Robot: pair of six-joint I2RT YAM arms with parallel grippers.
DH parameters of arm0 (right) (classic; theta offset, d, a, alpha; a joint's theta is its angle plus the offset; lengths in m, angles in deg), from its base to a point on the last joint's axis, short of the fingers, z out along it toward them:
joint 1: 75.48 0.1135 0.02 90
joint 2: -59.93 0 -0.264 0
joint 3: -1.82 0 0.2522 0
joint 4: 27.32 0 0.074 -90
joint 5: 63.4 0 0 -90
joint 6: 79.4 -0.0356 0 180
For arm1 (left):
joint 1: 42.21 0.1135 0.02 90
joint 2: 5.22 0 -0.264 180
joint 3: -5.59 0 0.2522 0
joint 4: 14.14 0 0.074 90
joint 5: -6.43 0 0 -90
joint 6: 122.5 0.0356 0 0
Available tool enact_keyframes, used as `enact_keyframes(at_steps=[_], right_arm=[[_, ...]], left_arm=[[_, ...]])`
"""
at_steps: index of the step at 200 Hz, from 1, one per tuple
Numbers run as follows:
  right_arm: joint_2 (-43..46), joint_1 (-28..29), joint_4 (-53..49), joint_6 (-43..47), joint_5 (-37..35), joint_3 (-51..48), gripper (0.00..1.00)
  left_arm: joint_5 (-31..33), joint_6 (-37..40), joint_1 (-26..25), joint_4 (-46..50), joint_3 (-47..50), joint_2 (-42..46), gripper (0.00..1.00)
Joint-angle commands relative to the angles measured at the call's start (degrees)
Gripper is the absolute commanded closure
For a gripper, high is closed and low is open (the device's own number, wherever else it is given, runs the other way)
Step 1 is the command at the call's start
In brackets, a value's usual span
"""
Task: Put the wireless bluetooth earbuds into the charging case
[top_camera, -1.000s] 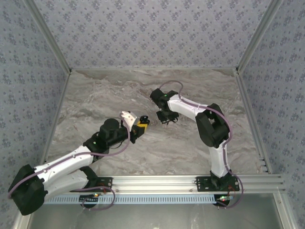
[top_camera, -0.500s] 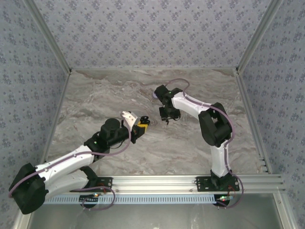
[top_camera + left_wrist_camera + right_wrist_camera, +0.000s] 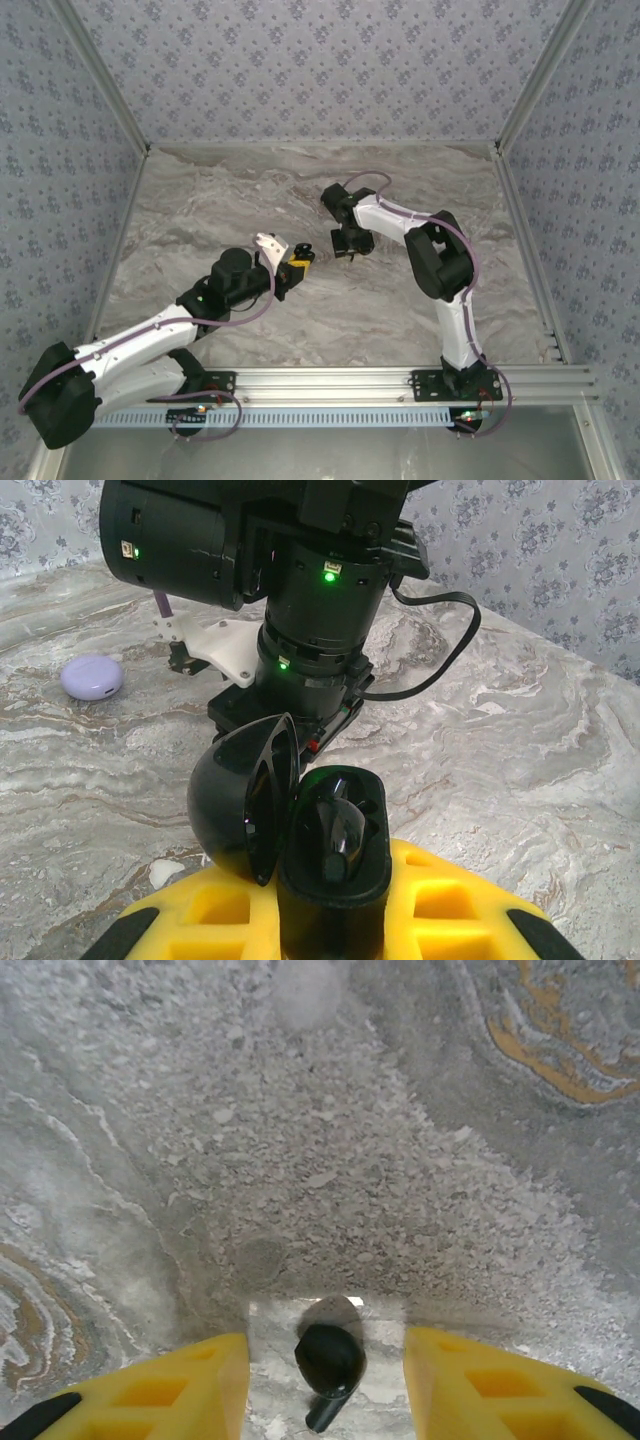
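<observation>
Table [image 3: 230, 190]: grey-veined marble slab, patterned walls on three sides in the overhead frame.
Left gripper [image 3: 297, 264]: just left of centre overhead; yellow fingers [image 3: 405, 865] clamped tight on the charging case [image 3: 335, 900], along the bottom edge of the left wrist frame.
Case state: black, upright between those fingers, open; lid [image 3: 245, 800] swung out to the left.
Seated earbud [image 3: 335, 835]: glossy black, down in the case's well, bottom centre of the left wrist frame.
Right gripper [image 3: 325, 1345]: fingers apart, yellow pads [image 3: 215, 1360] at lower left and lower right of the right wrist frame, gripping nothing; overhead, just right of the held case and apart from it.
Loose earbud [image 3: 328, 1365]: black, lying on the marble between the two pads at bottom centre, gap on either side, stem toward the lower edge.
Right arm wrist [image 3: 310, 590]: black barrel with green lights, upper half of the left wrist frame, close behind the open case.
Lavender pod [image 3: 92, 677]: small, rounded, closed, on the marble at the left edge, well apart from the case.
White fleck [image 3: 165, 870]: on the marble by the lid, lower left; too small to identify.
</observation>
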Motion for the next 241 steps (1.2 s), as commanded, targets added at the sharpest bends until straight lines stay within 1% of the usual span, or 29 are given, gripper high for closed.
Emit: enact_keyframes(at_steps=[1,64,153,187,241], right_arm=[[-1.6,0.0,-1.0,1.2,0.7,2.3,0.54],[-2.4,0.6,-0.9,5.0,3.1,3.1,0.57],[-2.5,2.5,-1.6,9.4,2.4,4.1,0.62],[-2.0,3.5,-1.5,11.2,1.2,4.2,0.62],[-1.8,4.8,-0.8,13.8,2.7,4.5,0.62]], left_arm=[[-0.7,-0.5,-0.4,-0.9,-2.4,0.1,0.92],[-0.6,-0.5,-0.4,-0.9,-2.3,0.1,0.92],[-0.5,-0.6,-0.4,-0.7,-2.4,-0.1,0.92],[-0.6,-0.5,-0.3,-0.9,-2.6,-0.3,0.92],[-0.7,-0.6,-0.4,-0.7,-3.0,-0.5,0.92]])
